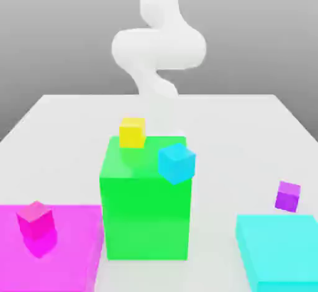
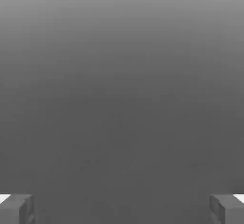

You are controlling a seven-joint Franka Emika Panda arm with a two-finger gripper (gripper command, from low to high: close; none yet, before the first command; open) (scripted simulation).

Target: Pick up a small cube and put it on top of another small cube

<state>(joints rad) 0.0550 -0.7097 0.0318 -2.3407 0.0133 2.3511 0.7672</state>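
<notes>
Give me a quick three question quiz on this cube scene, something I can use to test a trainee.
1. True or false: the yellow cube sits on top of the big green block.
2. Which small cube lies nearest the cyan slab? A) purple B) magenta-pink C) yellow
3. Fill in: the claw has its fingers spread ____, with nothing between them.

Key: 1 true; 2 A, the purple cube; 3 open.
</notes>
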